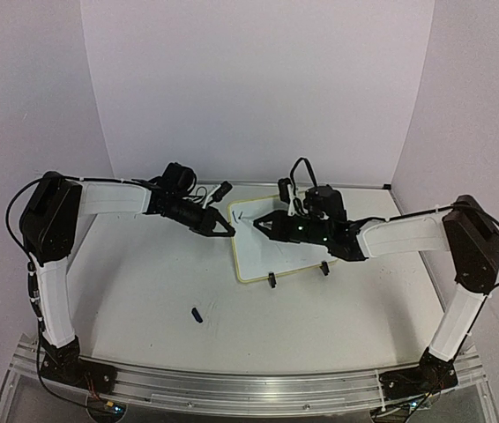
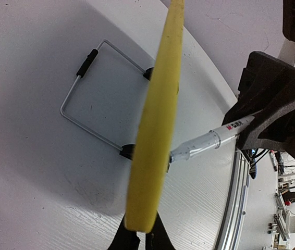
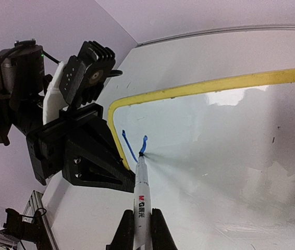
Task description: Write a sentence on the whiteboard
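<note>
The whiteboard (image 1: 289,251) leans on its wire stand (image 2: 93,99) at mid-table, its two black clip feet at the near edge. My left gripper (image 1: 230,231) is shut on the board's yellow rim (image 2: 158,120) at the left edge, seen edge-on in the left wrist view with the jaws (image 2: 143,221) pinching it. My right gripper (image 1: 261,225) is shut on a silver marker (image 3: 141,192), whose tip touches the board near its upper left corner. Of the sentence, only two short blue strokes (image 3: 133,148) forming a V show at the marker tip.
A small dark marker cap (image 1: 197,315) lies on the table in front of the left arm. The left gripper's black body (image 3: 80,156) sits close beside the marker. White walls enclose the table on three sides, and an aluminium rail (image 1: 249,388) runs along the near edge.
</note>
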{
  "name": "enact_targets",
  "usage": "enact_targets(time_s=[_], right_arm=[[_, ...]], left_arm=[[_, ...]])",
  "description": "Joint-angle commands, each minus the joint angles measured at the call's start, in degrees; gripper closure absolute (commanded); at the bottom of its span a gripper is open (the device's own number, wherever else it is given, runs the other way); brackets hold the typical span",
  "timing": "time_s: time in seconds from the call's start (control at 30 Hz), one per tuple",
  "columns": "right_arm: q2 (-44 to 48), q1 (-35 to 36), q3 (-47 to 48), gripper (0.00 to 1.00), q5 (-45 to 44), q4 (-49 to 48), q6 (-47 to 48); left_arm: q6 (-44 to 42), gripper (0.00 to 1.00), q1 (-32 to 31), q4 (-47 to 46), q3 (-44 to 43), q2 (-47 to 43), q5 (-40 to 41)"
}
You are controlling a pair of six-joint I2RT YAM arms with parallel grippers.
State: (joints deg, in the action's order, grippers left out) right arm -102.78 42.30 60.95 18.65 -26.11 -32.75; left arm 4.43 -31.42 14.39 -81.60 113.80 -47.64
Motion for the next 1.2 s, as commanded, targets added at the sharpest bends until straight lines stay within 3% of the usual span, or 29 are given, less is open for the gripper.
enact_targets(time_s=[0.0,0.9,1.17], right_arm=[[-1.13,0.27,-0.52,1.00,1.59,-1.09,0.41],[0.83,1.28,-6.33,1.00,0.06,-1.08,-0.55],[6.23,1.64,-7.17,1.00,0.81,-1.30,-0.28]], left_arm=[[-1.25,1.00,0.04,-0.51,0.15,-0.22,-0.26],[-1.35,1.00,0.04,-0.29,0.06,-0.61,-0.20],[-1.53,1.00,0.04,-0.13,0.04,-0.70,0.00]])
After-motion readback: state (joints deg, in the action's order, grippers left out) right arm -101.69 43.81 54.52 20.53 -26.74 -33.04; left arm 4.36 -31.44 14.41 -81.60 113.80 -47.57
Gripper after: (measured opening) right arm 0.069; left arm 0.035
